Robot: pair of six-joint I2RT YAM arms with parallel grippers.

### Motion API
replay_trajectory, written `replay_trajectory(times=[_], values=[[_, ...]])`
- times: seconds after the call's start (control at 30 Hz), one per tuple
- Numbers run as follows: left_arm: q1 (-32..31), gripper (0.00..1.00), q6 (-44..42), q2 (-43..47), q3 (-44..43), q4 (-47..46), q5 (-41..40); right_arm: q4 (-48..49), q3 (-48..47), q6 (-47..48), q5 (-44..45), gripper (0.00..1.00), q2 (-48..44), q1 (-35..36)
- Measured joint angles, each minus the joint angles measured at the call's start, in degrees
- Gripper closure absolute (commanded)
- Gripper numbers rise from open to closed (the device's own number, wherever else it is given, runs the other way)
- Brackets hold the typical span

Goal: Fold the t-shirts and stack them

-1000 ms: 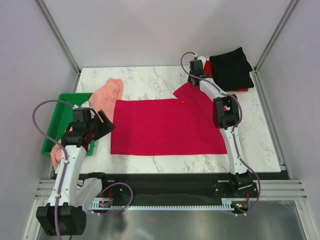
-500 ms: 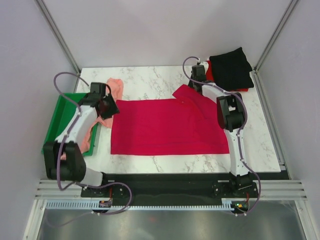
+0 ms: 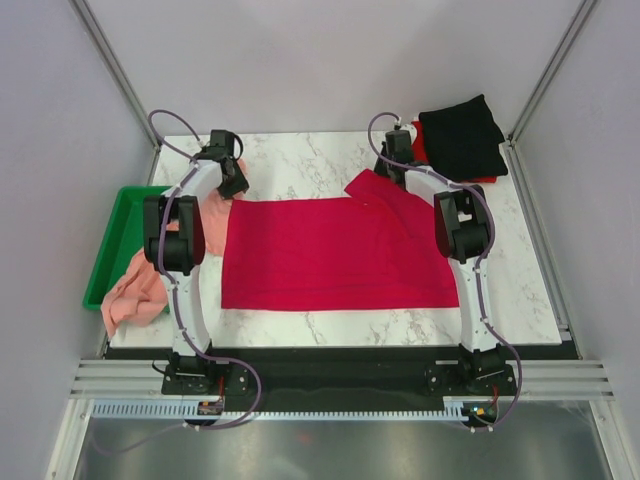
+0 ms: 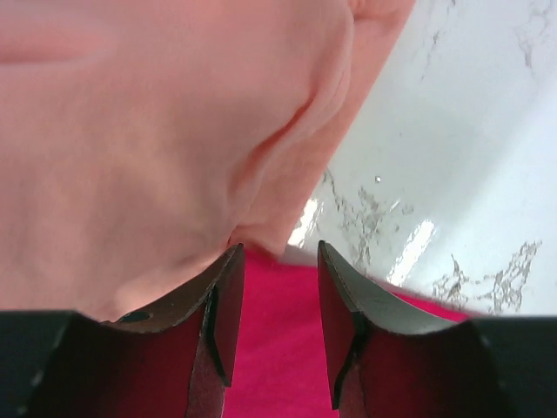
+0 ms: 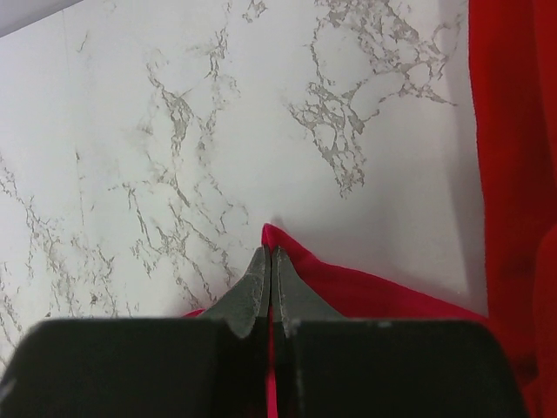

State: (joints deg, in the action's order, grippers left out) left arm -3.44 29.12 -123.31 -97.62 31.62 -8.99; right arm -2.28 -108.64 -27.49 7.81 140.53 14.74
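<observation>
The crimson t-shirt lies spread flat mid-table. My left gripper is open over its far left corner. In the left wrist view its jaws straddle crimson cloth, with the salmon-pink t-shirt just beyond. The salmon-pink t-shirt stretches from the tray's near end to beyond the crimson shirt's far left corner. My right gripper is shut on a raised fold of the crimson shirt's far right sleeve; its fingertips pinch the cloth. The black t-shirt lies on the bright red one at the far right.
The green plastic tray stands at the table's left edge. Red cloth runs along the right edge of the right wrist view. White marble table shows beyond the crimson shirt. Frame posts stand at the back corners.
My left arm has swung from beside the tray out to the crimson shirt's far left corner. The salmon-pink shirt has stayed about where it was. My right gripper has hardly moved.
</observation>
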Motion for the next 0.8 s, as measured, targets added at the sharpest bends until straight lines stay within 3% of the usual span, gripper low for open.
replay_trajectory(times=[0.2,0.8], values=[[0.1,0.55,0.0,-2.8,-3.7,1.0,-0.3,0.0,0.0,-1.2,-1.5,1.00,0.0,-0.4],[-0.5,0.55,0.0,-2.8,-2.8,3.7,-4.2,0.2,0.0,-2.8,-3.5,1.00,0.2,-0.8]])
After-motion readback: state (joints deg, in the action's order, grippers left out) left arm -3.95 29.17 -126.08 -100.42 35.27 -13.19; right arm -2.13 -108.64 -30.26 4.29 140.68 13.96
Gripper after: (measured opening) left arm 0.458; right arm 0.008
